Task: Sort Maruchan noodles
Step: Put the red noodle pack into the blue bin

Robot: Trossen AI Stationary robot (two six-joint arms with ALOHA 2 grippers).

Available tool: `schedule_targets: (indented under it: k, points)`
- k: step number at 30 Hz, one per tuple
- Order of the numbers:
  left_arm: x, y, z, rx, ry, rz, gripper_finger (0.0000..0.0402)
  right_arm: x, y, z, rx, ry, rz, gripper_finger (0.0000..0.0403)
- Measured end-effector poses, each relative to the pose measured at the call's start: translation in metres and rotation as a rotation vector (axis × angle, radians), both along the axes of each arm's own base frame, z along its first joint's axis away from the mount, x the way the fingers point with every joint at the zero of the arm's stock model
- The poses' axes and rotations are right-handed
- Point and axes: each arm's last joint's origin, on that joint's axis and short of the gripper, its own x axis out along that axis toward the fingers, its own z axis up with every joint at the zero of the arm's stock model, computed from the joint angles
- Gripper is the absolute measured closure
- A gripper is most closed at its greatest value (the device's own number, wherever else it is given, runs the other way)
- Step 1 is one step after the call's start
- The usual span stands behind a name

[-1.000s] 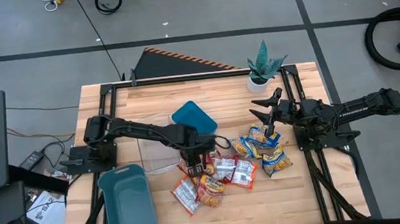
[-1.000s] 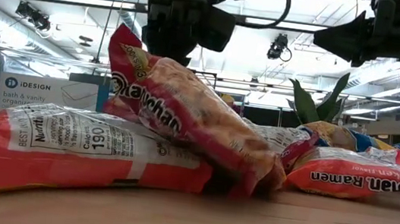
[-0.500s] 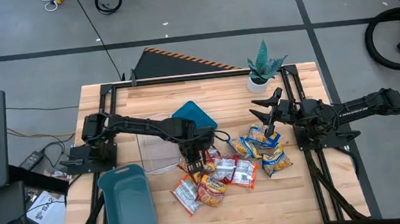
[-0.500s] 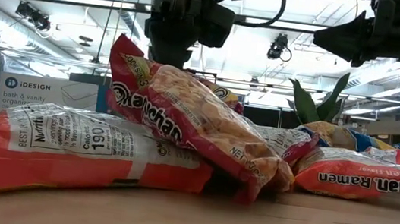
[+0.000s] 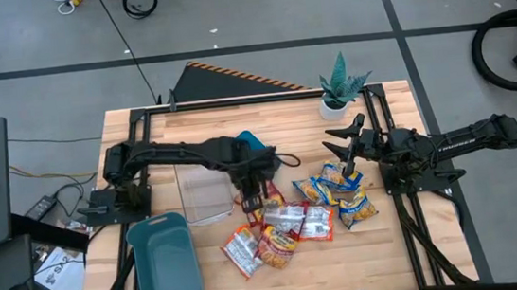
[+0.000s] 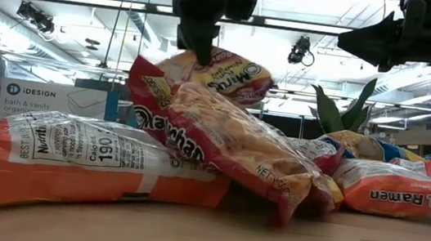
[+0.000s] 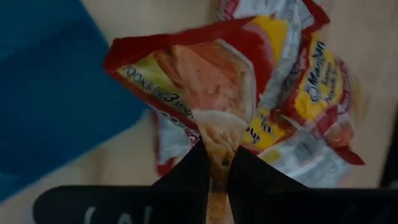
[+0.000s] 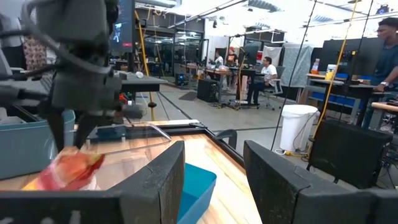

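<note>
Several Maruchan noodle packets lie in a loose pile (image 5: 281, 230) at the table's middle, red-and-white and orange ones overlapping. Yellow-and-blue packets (image 5: 341, 192) lie to the pile's right. My left gripper (image 5: 251, 186) hangs above the pile's far side, shut on a red-and-yellow packet (image 6: 223, 72). That packet also shows in the left wrist view (image 7: 205, 81). My right gripper (image 5: 345, 137) waits open at the right, raised above the yellow-and-blue packets, holding nothing (image 8: 214, 180). My left gripper pinches the red-and-yellow packet by the middle of one long side between its two fingers (image 7: 194, 177). The fingers come from above, pointing steeply down. The packet hangs below them, tilted, above the pile (image 6: 222, 134); whether its lower end touches the pile, I cannot tell.
A clear container (image 5: 202, 194) stands left of the pile, with a teal open bin just beyond it. A teal tray (image 5: 165, 261) sits at the near left corner. A potted plant (image 5: 337, 92) stands at the far right. Bare wood lies along the near edge.
My left gripper has gone up and a little toward the table's far edge, still shut on the red-and-yellow packet. The packet has come up off the pile and now hangs above it. The tilted red packet under it has settled slightly lower.
</note>
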Motion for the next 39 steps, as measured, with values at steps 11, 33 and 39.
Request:
schedule_targets:
  k: [11, 33, 39]
  points:
    - [0.001, 0.038, 0.029, 0.170, -0.058, -0.022, 0.0356, 0.000, 0.000, 0.000, -0.001, 0.000, 0.001, 0.0233]
    - [0.003, 0.090, -0.007, 0.604, 0.002, -0.745, 0.0356, 0.000, 0.000, 0.000, -0.001, 0.000, 0.004, 0.0233]
    - [0.000, 0.087, -0.021, 0.636, 0.041, -0.962, 0.0356, 0.000, 0.000, 0.000, -0.001, 0.001, 0.005, 0.0233]
